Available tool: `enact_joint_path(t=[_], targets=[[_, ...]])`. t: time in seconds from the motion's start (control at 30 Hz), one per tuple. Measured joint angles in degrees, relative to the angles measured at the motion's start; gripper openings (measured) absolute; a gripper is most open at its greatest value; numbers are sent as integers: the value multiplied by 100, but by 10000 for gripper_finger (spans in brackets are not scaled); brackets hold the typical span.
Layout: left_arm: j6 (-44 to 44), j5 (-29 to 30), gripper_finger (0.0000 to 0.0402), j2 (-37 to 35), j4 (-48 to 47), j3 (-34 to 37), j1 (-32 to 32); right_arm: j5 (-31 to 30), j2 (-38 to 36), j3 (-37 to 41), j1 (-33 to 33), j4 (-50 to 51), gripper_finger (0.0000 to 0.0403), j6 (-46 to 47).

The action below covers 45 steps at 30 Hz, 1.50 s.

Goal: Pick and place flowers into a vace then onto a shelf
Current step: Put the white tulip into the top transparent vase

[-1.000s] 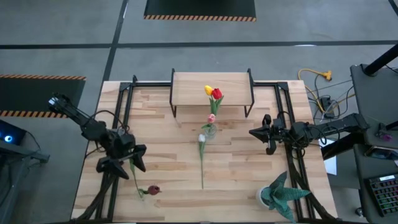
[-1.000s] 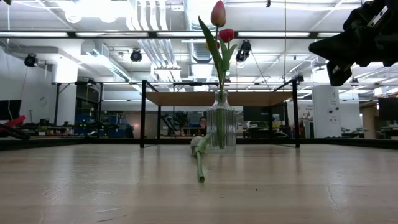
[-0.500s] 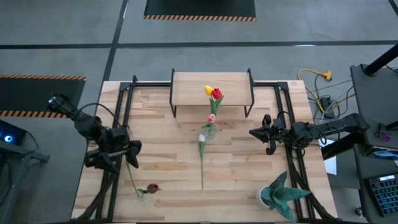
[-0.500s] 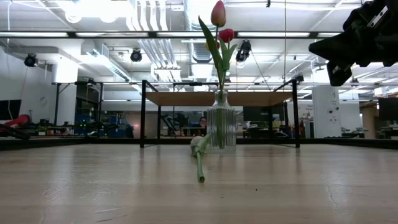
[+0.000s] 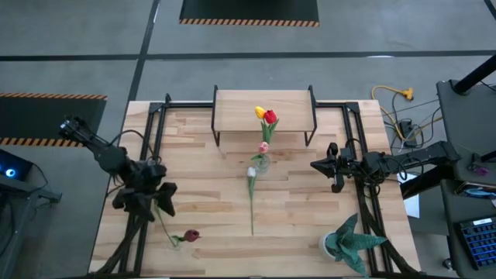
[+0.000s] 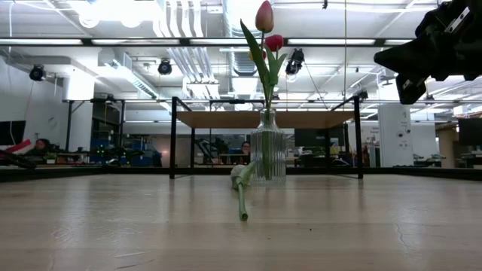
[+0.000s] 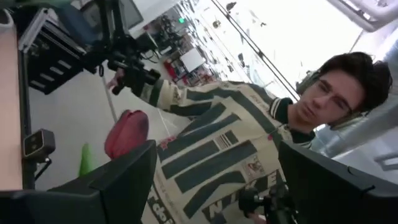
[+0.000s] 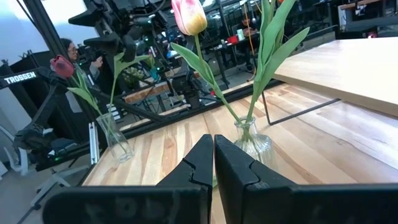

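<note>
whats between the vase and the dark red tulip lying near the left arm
In the high view, a white tulip lies flat between the vase and the dark red tulip.

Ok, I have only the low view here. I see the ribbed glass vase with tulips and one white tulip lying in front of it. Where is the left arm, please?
Observer: The left gripper hangs over the left side of the light plank table, at the end nearer your camera.
Operator: Is another flower near it?
Observer: Yes, a dark red tulip shows close beside it. I cannot tell if it is held.
Operator: And the right fingers?
Observer: The right gripper has its fingers shut, with nothing between them.
</note>
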State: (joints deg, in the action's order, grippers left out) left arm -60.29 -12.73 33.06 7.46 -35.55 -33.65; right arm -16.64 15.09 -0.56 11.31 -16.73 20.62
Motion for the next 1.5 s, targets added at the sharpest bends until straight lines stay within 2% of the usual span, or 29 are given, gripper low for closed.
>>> enact_joint_path(t=[0.17,0.4,0.67,0.93,1.17,1.5], targets=[[-461,287,320,-20,-124,7,1,0,0,0,0,0,8,0],[646,379,320,-10,610,-13,-4,0,0,-1,0,0,8,0],[1048,372,320,-17,682,-11,-4,0,0,0,0,0,8,0],[1619,235,320,-22,1857,-9,-4,0,0,0,1,0,8,0],[2212,242,320,20,1945,-9,-4,0,0,0,0,0,8,0],[3475,950,320,24,1928,-11,0,0,0,0,0,2,8,42]])
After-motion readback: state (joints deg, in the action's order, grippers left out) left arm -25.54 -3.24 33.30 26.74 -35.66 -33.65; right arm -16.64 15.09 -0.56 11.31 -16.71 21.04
